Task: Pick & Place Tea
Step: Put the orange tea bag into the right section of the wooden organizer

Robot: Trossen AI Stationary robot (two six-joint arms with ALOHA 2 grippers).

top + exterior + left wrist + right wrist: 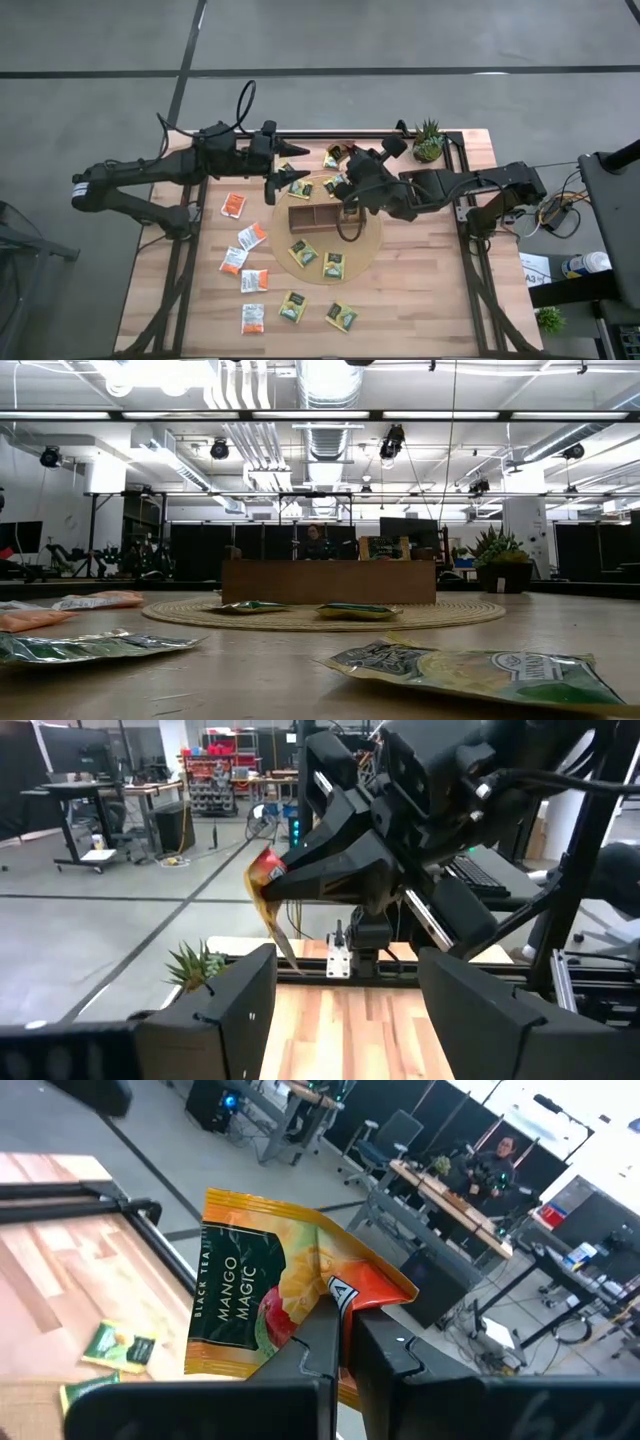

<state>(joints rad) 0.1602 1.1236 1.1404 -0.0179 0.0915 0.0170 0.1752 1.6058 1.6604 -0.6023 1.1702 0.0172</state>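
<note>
The brown wooden tray (pixel 322 216) rests on a round woven mat (pixel 372 243) at the table's middle. Tea sachets lie flat around it: orange-white ones (pixel 243 262) to its left, yellow-green ones (pixel 318 256) on the mat and near the table's near edge (pixel 470 665). My right gripper (pixel 343 186) hangs above the tray's far side, shut on an orange-yellow sachet (pixel 262 1305) labelled mango black tea. My left gripper (pixel 276 186) is open, lifted to the tray's left, and faces the right gripper (pixel 300 880). A further sachet (pixel 300 188) lies beside it. My right gripper pinches the orange-yellow sachet between its two fingers (pixel 385 1352) at the edge by its orange-red corner (pixel 322 1292). The sachet is lifted clear of the table. In the left wrist view it hangs tilted below the fingertips, seen edge-on (pixel 268 880).
A small potted plant (pixel 428 141) stands at the table's far right corner. A black rail frame (pixel 458 190) runs along the right side of the table. Bare wood lies right of the mat (pixel 430 280). A person sits at a desk in the room beyond (pixel 497 1150).
</note>
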